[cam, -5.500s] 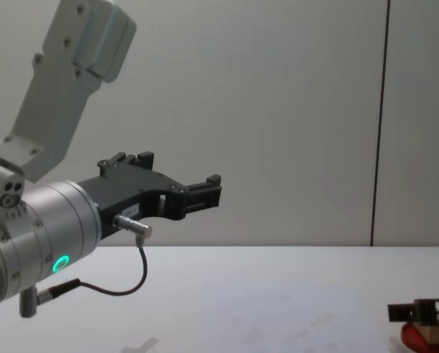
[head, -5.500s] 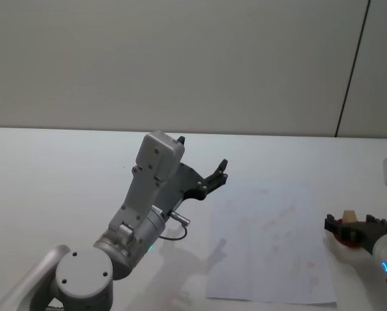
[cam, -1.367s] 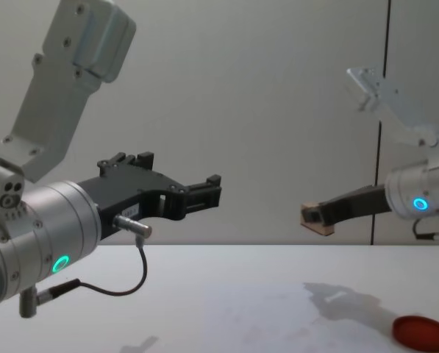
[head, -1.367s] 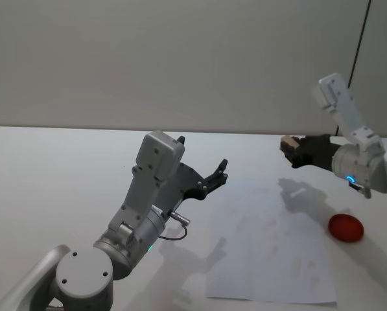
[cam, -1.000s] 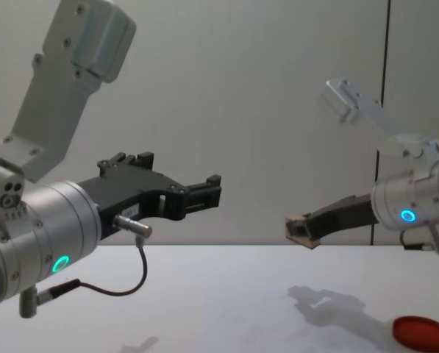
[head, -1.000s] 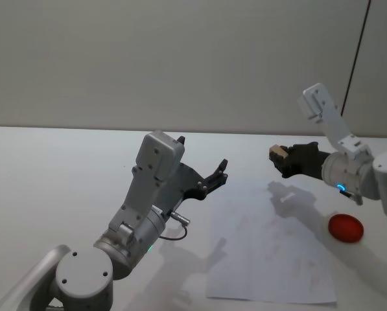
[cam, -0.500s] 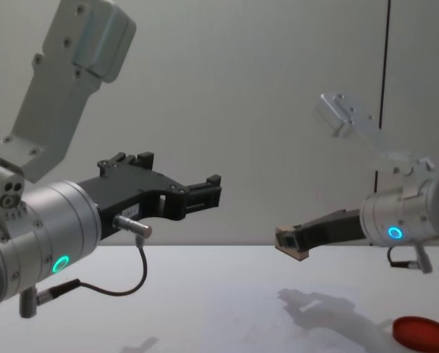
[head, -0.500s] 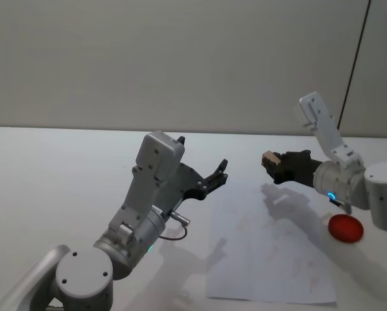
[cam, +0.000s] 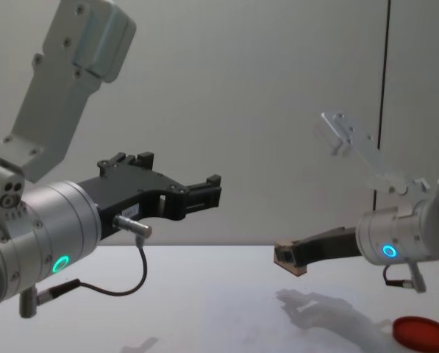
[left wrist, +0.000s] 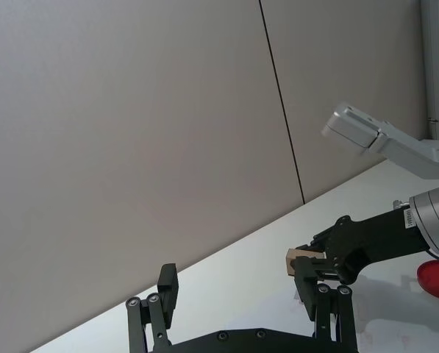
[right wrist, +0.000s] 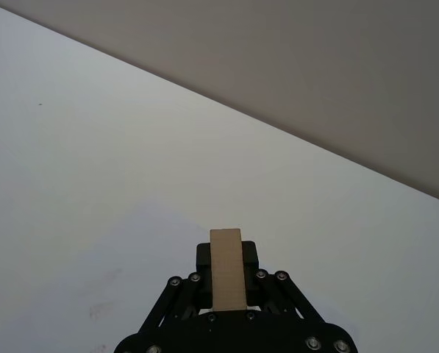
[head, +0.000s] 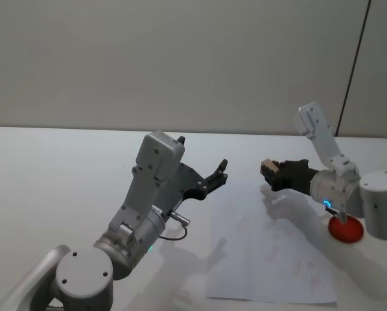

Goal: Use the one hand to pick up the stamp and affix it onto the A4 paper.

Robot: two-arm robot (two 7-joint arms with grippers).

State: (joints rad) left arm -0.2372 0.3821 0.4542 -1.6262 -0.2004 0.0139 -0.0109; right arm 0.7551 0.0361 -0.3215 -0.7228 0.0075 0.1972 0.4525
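- Pale wood marks the change. The stamp (head: 267,167) hung higher half a second ago; it has now sunk closer to the A4 paper (head: 271,253) and moved a little further along the sheet's far edge. Some five seconds back it was down at the red pad (head: 346,230).
- The right pincer (head: 275,173) has come down with it, its silver wrist now lower over the paper's right side.
- The left pincer (head: 203,159) has not shifted. It is raised beside the paper's left edge, its fingers spread wide and holding nothing.
- The stamp is nipped between the right pincer's closed black fingers and juts out past their tips. It is in the air above the paper's far edge, clear of the sheet, and its shadow falls on the paper.
- The red pad lies flat on the tabletop (head: 63,168), off the paper's right edge.
- The tabletop is plain white, and the paper on it carries faint reddish marks. Beyond the paper stands a grey wall (head: 180,58) with one dark vertical seam.
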